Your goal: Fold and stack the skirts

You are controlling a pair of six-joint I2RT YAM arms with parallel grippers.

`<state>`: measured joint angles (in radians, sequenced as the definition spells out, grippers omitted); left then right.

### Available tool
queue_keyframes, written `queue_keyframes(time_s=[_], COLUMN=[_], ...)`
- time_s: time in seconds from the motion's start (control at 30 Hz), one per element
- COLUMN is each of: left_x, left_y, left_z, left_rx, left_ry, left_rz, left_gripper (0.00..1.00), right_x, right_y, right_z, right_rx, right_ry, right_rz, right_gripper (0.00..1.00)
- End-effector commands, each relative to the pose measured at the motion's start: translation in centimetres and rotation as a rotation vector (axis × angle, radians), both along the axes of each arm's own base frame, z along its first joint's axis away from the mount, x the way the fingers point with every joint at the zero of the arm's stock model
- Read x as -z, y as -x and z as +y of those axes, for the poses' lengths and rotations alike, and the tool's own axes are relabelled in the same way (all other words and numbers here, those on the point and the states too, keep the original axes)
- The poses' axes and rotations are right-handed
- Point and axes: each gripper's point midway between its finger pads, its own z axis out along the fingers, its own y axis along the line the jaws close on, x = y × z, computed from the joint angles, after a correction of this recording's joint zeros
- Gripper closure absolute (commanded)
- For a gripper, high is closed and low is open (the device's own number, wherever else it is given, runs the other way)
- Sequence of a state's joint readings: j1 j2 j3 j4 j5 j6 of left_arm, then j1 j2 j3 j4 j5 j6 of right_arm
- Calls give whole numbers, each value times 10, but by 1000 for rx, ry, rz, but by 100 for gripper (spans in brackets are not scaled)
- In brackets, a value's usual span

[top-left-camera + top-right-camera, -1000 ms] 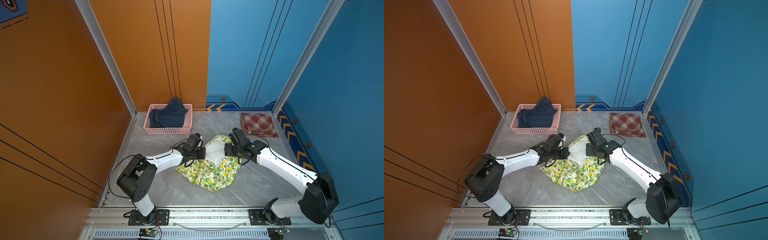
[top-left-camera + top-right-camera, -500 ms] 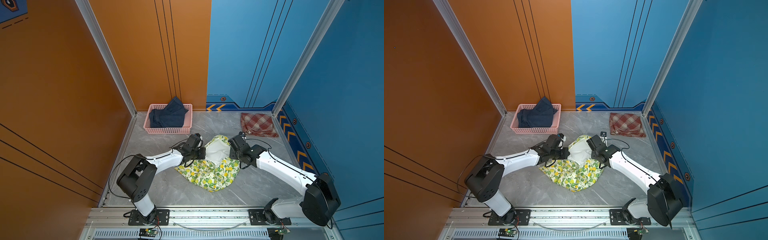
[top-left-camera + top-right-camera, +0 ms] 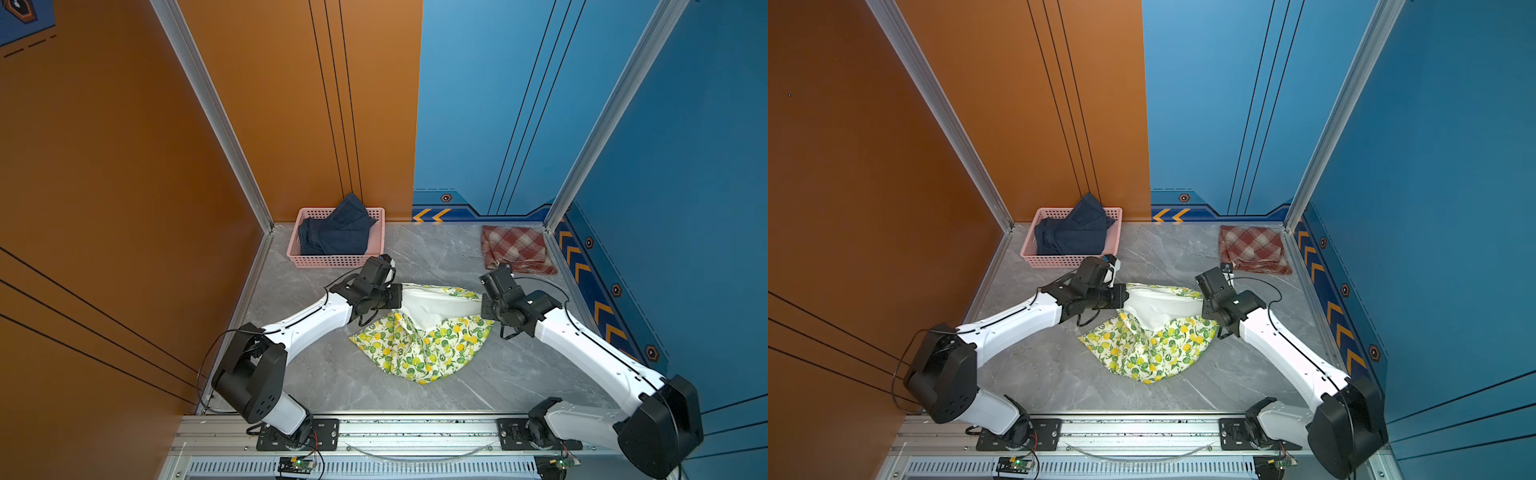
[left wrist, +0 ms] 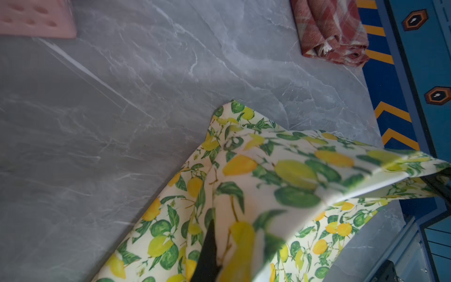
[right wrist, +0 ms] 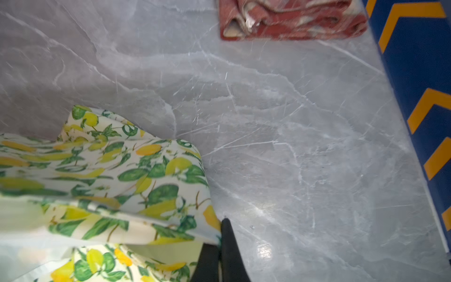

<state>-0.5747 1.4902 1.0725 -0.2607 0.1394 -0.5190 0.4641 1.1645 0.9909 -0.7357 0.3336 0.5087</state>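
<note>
We see the right gripper (image 3: 483,308) shifted outward, from over the middle of the lemon-print skirt (image 3: 415,349) to its right-hand edge, nearer that arm's base. Its jaws stood apart a second ago and have now closed on that edge. In the right wrist view the black fingers (image 5: 229,244) press together with the printed cloth caught at them. The white lining (image 3: 436,305) has been drawn from a rounded pocket into a wider band running toward the left gripper (image 3: 400,297). The skirt's outline has spread slightly to the right.
</note>
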Motion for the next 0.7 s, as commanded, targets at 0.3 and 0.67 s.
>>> queue_keyframes(time_s=[0.3, 0.67], left_x=[-101, -2], left_y=[15, 20], left_z=[77, 60], left_rx=[-59, 37], left_ry=[-129, -185], left_rz=[-191, 124], left_gripper=[97, 36], right_x=[-136, -80], right_y=[25, 21], right_z=[-5, 9], right_rx=[-176, -231], right_ry=[-189, -263], right_rz=[-267, -112], right_gripper=[100, 100])
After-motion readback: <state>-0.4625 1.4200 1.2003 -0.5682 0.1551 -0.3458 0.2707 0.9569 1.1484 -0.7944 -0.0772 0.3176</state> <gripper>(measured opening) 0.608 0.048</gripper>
